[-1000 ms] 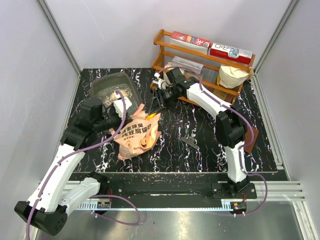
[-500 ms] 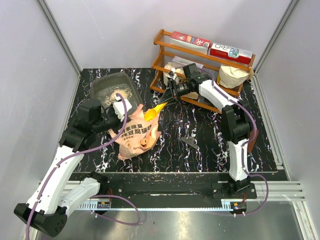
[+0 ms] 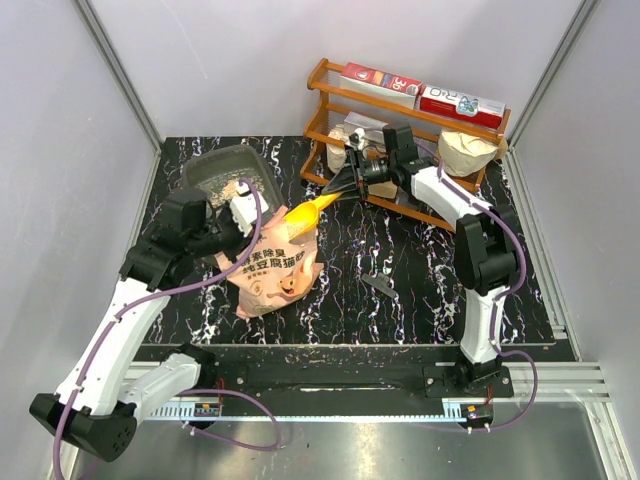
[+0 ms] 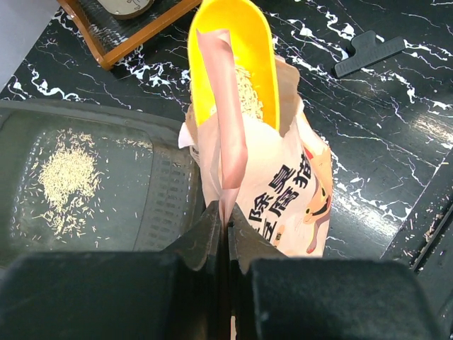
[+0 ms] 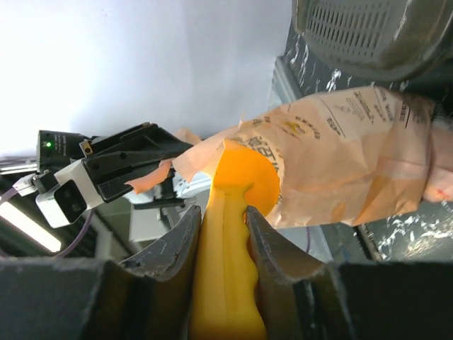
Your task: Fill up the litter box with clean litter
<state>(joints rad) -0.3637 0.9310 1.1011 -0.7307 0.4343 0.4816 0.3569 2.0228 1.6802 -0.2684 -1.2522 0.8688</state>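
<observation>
The dark grey litter box (image 3: 205, 165) sits at the back left with a small patch of pale litter (image 3: 237, 187) in it; it also shows in the left wrist view (image 4: 28, 234) with litter (image 4: 67, 177). The pink litter bag (image 3: 275, 270) lies beside it. My left gripper (image 3: 243, 225) is shut on the bag's top edge (image 4: 225, 142). My right gripper (image 3: 352, 187) is shut on the handle of the yellow scoop (image 3: 303, 212). The scoop (image 4: 237, 53) holds litter (image 4: 248, 92) and sits at the bag's mouth.
A wooden rack (image 3: 400, 130) with boxes and a bag stands at the back right. A black clip (image 3: 382, 286) lies on the marble table right of the bag; it also shows in the left wrist view (image 4: 368, 53).
My right arm has drawn back to the right and raised the scoop partway out of the bag's mouth. The left gripper keeps hold of the bag's edge.
</observation>
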